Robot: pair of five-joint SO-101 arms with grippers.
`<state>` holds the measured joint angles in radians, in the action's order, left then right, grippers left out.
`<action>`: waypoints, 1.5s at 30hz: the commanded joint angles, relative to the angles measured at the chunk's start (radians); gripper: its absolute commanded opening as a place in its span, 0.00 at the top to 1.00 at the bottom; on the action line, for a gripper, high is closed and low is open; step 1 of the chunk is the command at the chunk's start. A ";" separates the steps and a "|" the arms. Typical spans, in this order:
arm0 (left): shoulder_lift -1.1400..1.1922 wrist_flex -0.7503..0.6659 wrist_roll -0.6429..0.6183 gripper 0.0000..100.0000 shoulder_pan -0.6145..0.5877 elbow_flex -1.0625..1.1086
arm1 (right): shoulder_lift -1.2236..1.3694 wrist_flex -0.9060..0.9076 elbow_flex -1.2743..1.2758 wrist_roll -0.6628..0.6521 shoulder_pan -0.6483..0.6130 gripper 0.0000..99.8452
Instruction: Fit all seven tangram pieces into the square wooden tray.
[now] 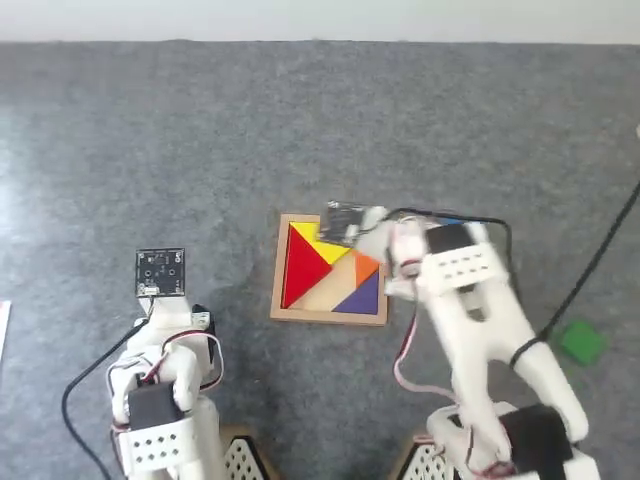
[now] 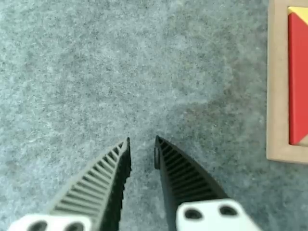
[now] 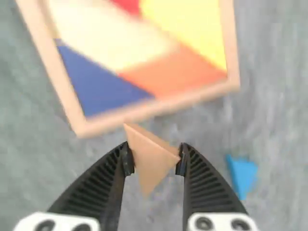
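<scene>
I am pinching a tan triangle [image 3: 153,163] in my right gripper [image 3: 154,156] with the jaws pressing on its two sides; one corner is pointing at the square wooden tray [image 3: 144,117], just beside its outer rim, though I cannot tell whether it is touching. Inside the tray a red triangle [image 1: 300,268] is lying along the side away from my right arm, a yellow triangle [image 1: 322,243] is sitting against it at the far edge, and an orange piece [image 1: 365,268] and a dark blue triangle [image 1: 362,296] are filling the side nearest my right gripper; between them a pale wooden patch is showing — piece or bare floor, I cannot tell. A light blue piece [image 3: 242,174] is lying on the grey mat [image 1: 200,130] near my right fingers; a green piece [image 1: 581,341] is lying well apart, beyond my right arm. My left gripper [image 2: 142,144] is hanging over bare mat — jaws slightly parted, gripping nothing; the tray's rim is standing off to one side.
</scene>
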<state>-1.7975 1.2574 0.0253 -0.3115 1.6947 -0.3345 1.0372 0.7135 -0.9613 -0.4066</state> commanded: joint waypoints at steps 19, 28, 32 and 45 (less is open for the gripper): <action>-0.018 0.003 0.002 0.92 0.002 -0.012 | 0.449 0.008 -0.391 0.256 -0.346 0.92; -0.018 0.003 0.002 0.92 0.002 -0.012 | 0.458 -0.001 -0.391 0.259 -0.363 0.91; -0.018 0.003 0.002 0.92 0.002 -0.012 | 0.460 0.001 -0.390 0.288 -0.380 0.91; -0.018 0.003 0.002 0.92 0.002 -0.012 | 0.458 0.005 -0.390 0.295 -0.383 0.80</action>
<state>-1.7975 1.2574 0.0253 -0.3115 1.6947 0.1304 1.0372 0.3682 -0.6759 -0.7871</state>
